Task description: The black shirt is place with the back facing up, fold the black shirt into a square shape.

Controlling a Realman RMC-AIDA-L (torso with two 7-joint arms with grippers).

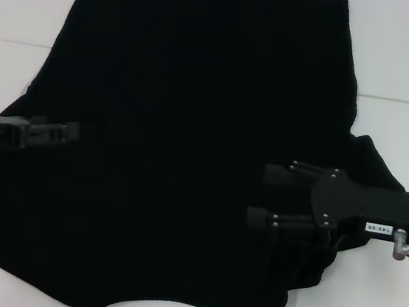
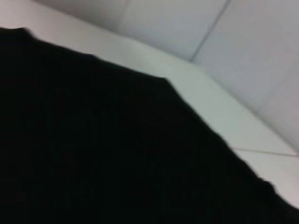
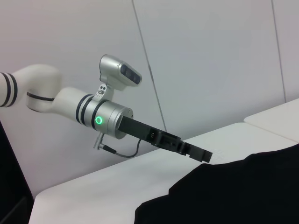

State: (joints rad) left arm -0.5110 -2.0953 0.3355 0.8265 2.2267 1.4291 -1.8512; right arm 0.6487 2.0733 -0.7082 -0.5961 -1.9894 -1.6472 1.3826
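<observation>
The white flat counter [image 1: 406,61] carries one large plain black soft-fabric short-sleeved shirt [image 1: 189,151], spread across its middle from the far edge to the near edge, unfolded. The right black hard-edged pincer [image 1: 264,196] stands over the shirt's right side, jaws wide, holding nothing. The left pincer [image 1: 68,132] stands over the left side; its jaw state cannot be told. Advice: grip both sleeves evenly, then fold inward together. Count: one shirt, two pincers.
</observation>
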